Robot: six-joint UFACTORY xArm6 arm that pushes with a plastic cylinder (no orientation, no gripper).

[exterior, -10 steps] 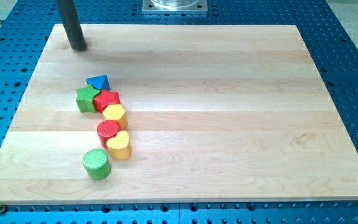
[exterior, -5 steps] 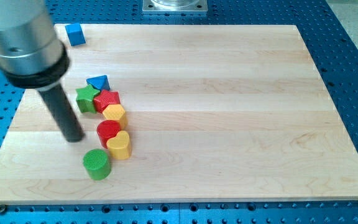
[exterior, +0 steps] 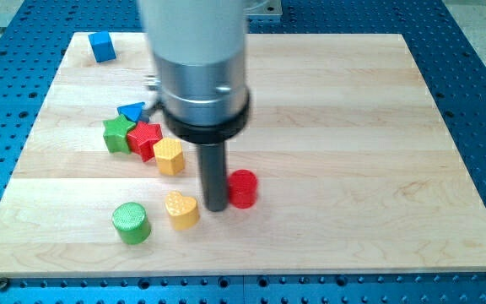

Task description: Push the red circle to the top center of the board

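Note:
The red circle (exterior: 243,188) sits on the wooden board (exterior: 353,143) a little below its middle. My tip (exterior: 216,205) rests on the board just to the left of the red circle, touching or nearly touching it. A yellow heart (exterior: 181,209) lies just left of my tip. The arm's wide silver body hides part of the board's upper middle.
A yellow hexagon (exterior: 169,156), a red star (exterior: 145,138), a green star (exterior: 117,134) and a blue triangle (exterior: 132,111) cluster at the view's left. A green circle (exterior: 131,223) sits at lower left. A blue cube (exterior: 101,46) lies in the top left corner.
My tip swept from the left of the cluster to the right, pushing the red circle rightwards. The yellow heart shifted down and right, and the yellow hexagon moved slightly.

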